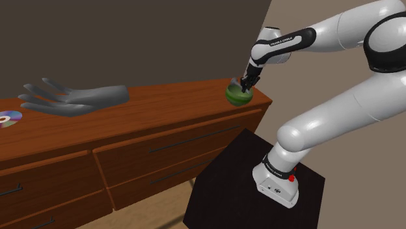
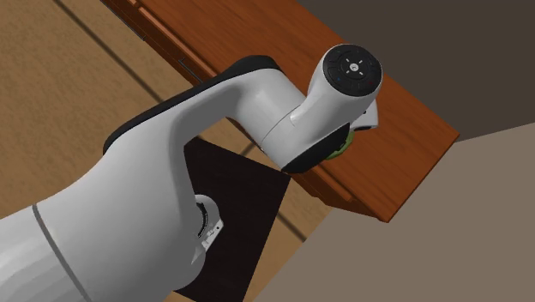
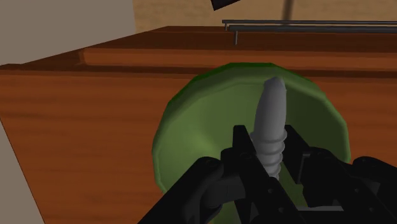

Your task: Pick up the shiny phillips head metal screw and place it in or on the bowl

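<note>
Wooden dresser [image 1: 162, 107] runs across the shoulder view. White arm [image 1: 338, 110] reaches from the black stand [image 1: 228, 188] over the dresser corner nearest the stand. Grey hand model [image 1: 71, 99] lies on the top, well off toward the shoulder view's left, with a disc [image 1: 9, 119] just beside it (neither matters for this job).

Green bowl [image 1: 238, 95] sits on that near corner, close to the edge. Gripper [image 1: 248, 82] hangs right over it, pointing down into it.

Wrist view: fingers [image 3: 240, 149] are closed onto the grey screw [image 3: 271, 127], clamping the threaded part, with the tapered end sticking out ahead toward the inside of the bowl [image 3: 191, 140]. So the screw is off the dresser, in the grip, over the bowl.

Status as I read it: pick done, carry done, alignment looks good. Left to do: lower a little if needed, open the fingers so the screw drops in, back out. Can't tell whether the screw's end already touches the bowl's bottom.
</note>
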{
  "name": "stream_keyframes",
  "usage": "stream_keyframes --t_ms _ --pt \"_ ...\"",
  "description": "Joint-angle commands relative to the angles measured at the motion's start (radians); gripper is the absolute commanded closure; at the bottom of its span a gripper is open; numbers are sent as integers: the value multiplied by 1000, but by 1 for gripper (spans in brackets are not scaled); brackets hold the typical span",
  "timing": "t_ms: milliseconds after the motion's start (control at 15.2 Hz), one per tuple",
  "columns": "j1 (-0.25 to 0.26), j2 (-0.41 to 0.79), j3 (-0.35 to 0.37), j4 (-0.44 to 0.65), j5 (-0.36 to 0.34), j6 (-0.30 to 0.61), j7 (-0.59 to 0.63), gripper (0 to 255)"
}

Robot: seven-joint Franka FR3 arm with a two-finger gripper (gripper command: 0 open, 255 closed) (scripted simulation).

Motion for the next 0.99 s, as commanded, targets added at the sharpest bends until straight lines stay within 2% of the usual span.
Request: stream_keyframes --t_ms 0,528,594,924 --pt "0 17 -4 -19 -1 36 0 255" --pt "0 17 -4 -19 -1 36 0 255" --pt "0 16 -4 -20 -1 36 0 0" --pt "0 17 -4 -19 -1 36 0 0"
